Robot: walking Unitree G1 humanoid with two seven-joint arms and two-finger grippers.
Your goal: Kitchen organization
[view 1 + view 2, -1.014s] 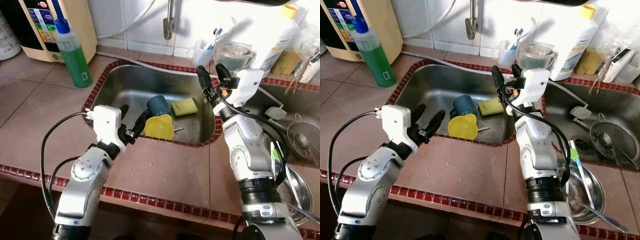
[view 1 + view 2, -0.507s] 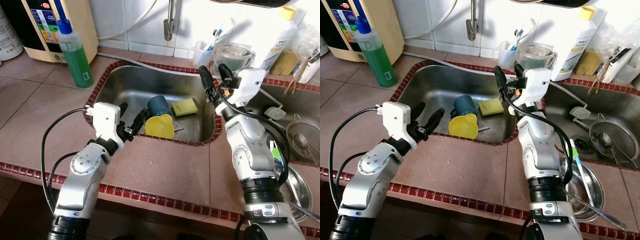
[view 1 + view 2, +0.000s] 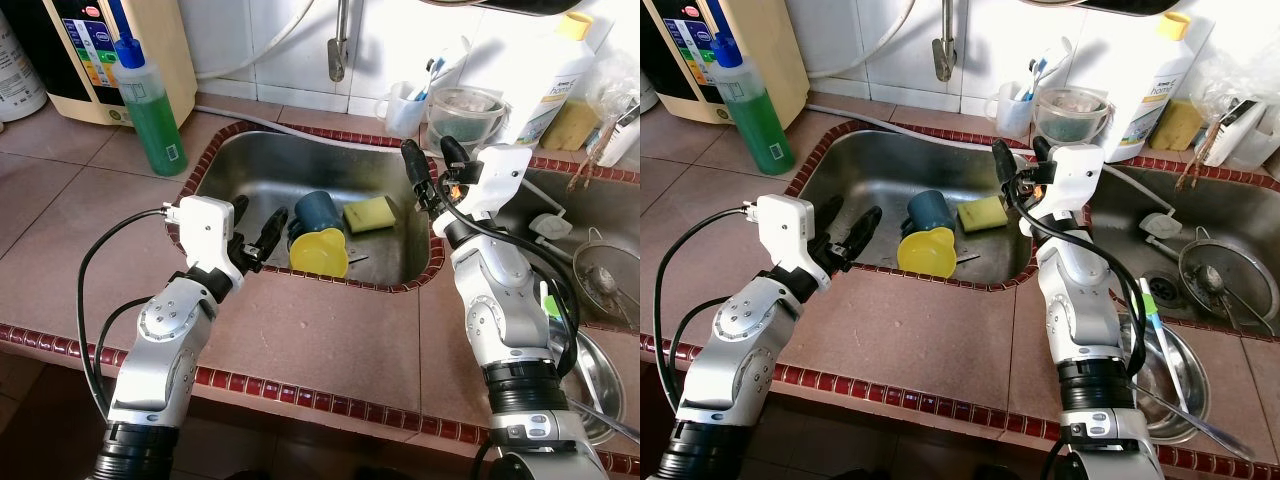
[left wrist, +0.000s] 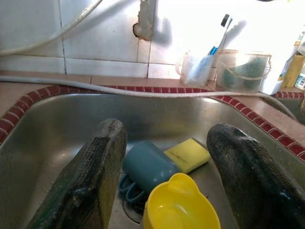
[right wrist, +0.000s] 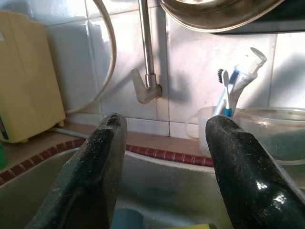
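A yellow cup [image 3: 320,252] lies on its side in the steel sink [image 3: 265,160], near the front rim. Right behind it lies a blue cup [image 3: 317,210], and a yellow sponge [image 3: 370,213] rests to their right. My left gripper [image 3: 258,212] hangs open over the sink's front left part, just left of the two cups and apart from them. In the left wrist view the yellow cup [image 4: 178,205], the blue cup [image 4: 147,164] and the sponge [image 4: 189,153] sit between the fingers [image 4: 90,176]. My right gripper [image 3: 428,158] is open and empty above the sink's right rim.
A green soap bottle [image 3: 150,105] and a cream appliance [image 3: 110,45] stand at the back left. Behind the sink are the faucet [image 3: 338,50], a toothbrush cup [image 3: 405,105], a clear tub [image 3: 465,115] and a white bottle [image 3: 555,75]. A second basin with a strainer [image 3: 605,270] and a steel bowl [image 3: 590,385] lie right.
My left gripper has moved a little forward, further over the sink's front left, staying open. The right gripper has drifted slightly to the right. The cups and sponge have not moved.
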